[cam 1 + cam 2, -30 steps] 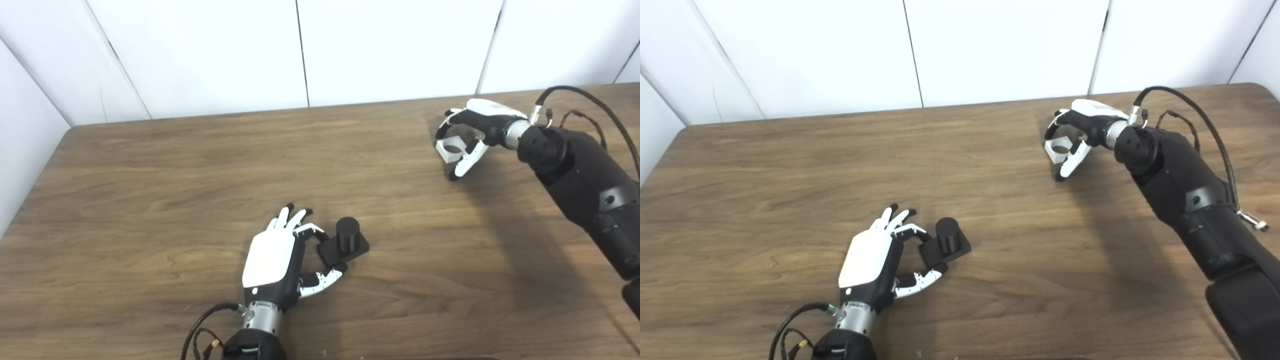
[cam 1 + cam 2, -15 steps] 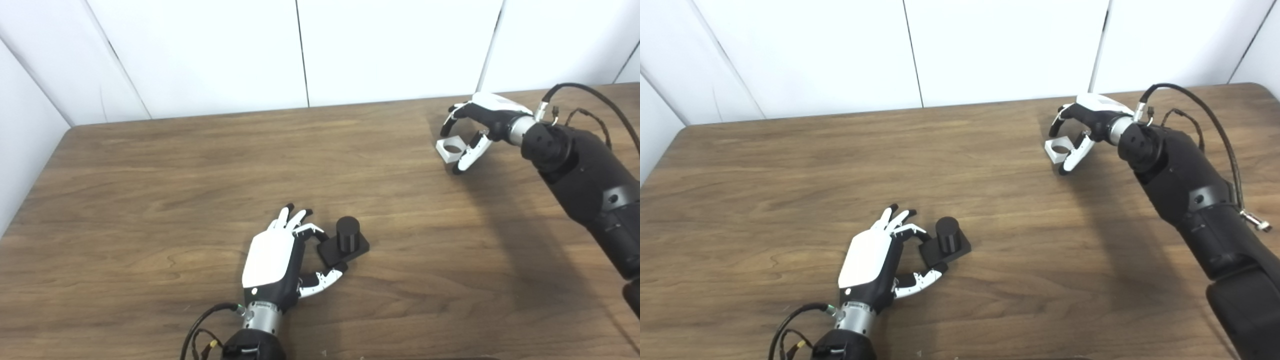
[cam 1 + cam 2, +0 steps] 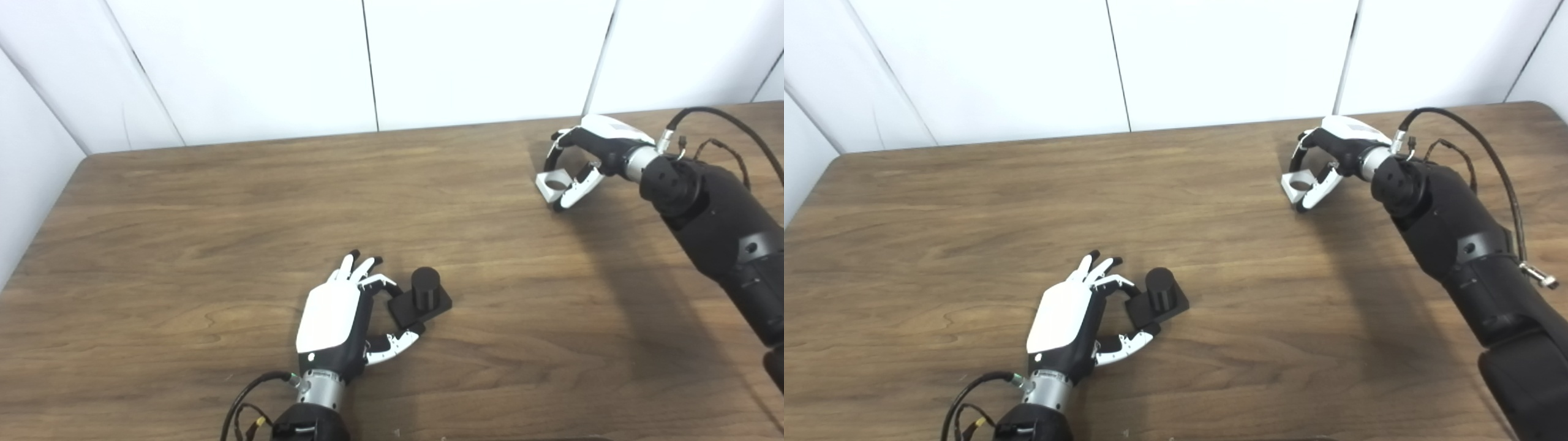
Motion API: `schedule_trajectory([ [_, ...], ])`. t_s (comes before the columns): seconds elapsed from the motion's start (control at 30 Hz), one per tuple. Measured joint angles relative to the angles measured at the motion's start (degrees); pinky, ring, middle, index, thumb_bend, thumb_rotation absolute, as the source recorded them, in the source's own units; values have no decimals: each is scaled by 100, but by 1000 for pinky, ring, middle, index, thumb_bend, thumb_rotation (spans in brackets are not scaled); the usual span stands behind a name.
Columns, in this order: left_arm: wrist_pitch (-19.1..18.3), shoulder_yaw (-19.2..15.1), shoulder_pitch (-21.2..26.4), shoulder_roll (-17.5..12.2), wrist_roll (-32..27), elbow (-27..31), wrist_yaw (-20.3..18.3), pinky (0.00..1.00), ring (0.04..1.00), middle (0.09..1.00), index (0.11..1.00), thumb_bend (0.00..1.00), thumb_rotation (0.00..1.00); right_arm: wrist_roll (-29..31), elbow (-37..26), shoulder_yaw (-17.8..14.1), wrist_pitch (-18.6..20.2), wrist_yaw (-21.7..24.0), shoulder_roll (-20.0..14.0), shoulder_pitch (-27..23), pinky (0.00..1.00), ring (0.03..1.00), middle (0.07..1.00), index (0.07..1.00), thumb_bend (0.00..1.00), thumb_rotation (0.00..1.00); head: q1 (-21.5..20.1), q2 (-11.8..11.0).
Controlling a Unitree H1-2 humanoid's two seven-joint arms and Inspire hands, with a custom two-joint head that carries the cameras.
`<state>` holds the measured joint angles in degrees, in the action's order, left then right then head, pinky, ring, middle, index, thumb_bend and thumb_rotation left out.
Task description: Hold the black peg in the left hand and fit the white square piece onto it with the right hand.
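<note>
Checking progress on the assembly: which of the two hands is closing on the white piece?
The right hand, at the table's far right, brackets the white square piece; the left hand sits by the black peg.

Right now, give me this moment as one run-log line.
phase: grasping | left hand: at black peg base, on table | right hand: fingers around white square piece, far right | fit: not started

The peg is set on the counter near the front, just right of the left hand. The square piece is found far back on the right, inside the right hand.
</note>
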<state>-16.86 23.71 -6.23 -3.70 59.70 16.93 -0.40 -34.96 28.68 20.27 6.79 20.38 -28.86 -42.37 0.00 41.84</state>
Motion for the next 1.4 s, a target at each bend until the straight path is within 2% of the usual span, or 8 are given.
schedule_trajectory([
  [0.3,-1,0,-14,0,0,85,-14,925,1000,914,592,541,405,-3,-4,1,6,0,0,0,841,977,930,495,523,142,0,18],
  [0.57,0,-1,-14,-2,0,106,-23,948,1000,911,588,544,408,-3,-3,3,0,-5,1,3,860,976,920,494,523,139,18,35],
  [1.4,-2,-14,-5,-3,1,119,-51,931,1000,913,588,546,401,22,-4,-1,-165,-264,8,78,882,952,883,491,523,135,9,44],
])
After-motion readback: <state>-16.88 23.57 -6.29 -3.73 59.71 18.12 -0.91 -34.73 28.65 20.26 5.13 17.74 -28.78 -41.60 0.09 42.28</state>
